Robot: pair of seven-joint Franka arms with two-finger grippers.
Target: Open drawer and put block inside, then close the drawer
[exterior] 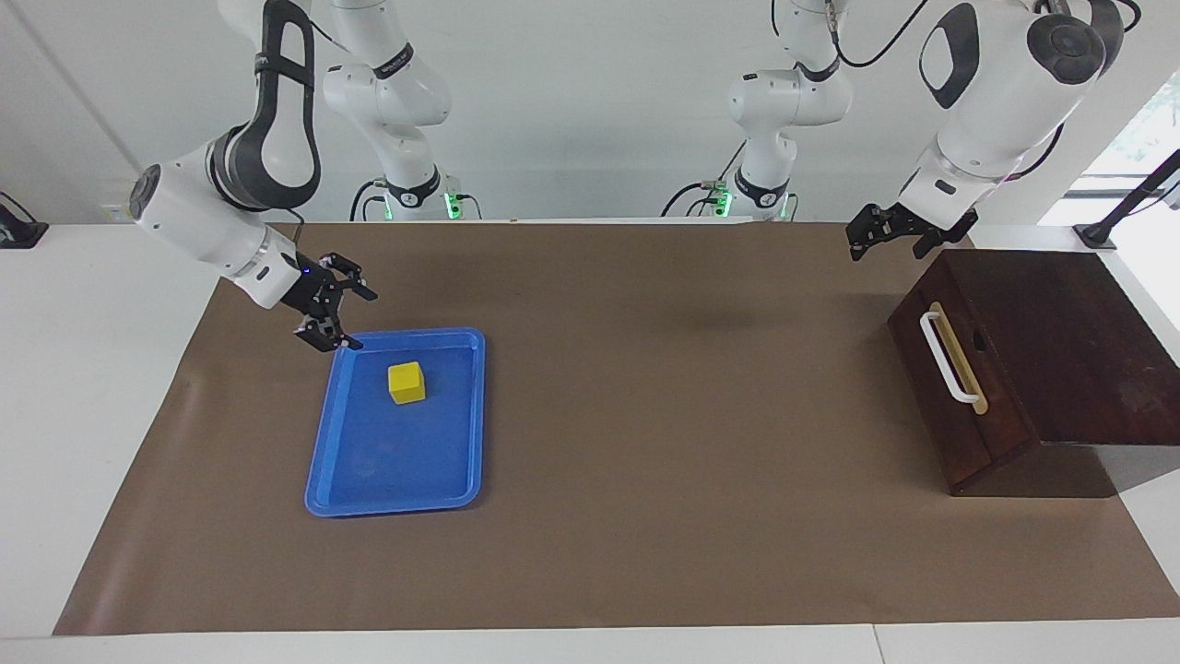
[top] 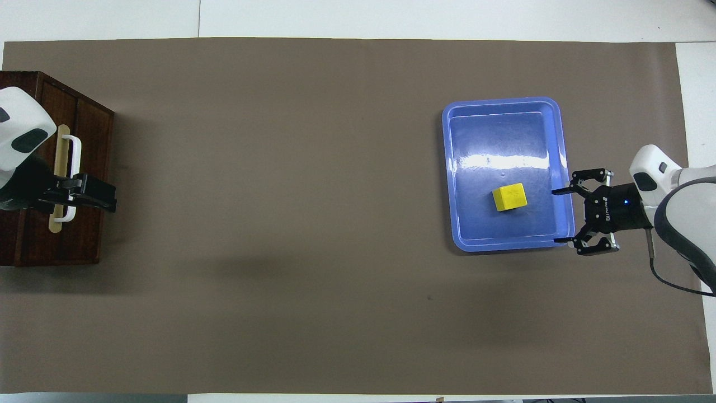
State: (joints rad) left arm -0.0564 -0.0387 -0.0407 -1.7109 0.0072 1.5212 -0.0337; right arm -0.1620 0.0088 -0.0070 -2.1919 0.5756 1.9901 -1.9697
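Observation:
The yellow block lies in a blue tray toward the right arm's end of the table; it also shows in the overhead view. My right gripper is open and empty, just above the tray's corner nearest the robots, beside the block and apart from it. The drawer of the dark wooden box is shut, its white handle free. My left gripper hangs open and empty in the air above the box's handle side. In the overhead view it covers part of the handle.
The box stands at the left arm's end of the brown mat. The blue tray holds only the block. White table surface borders the mat.

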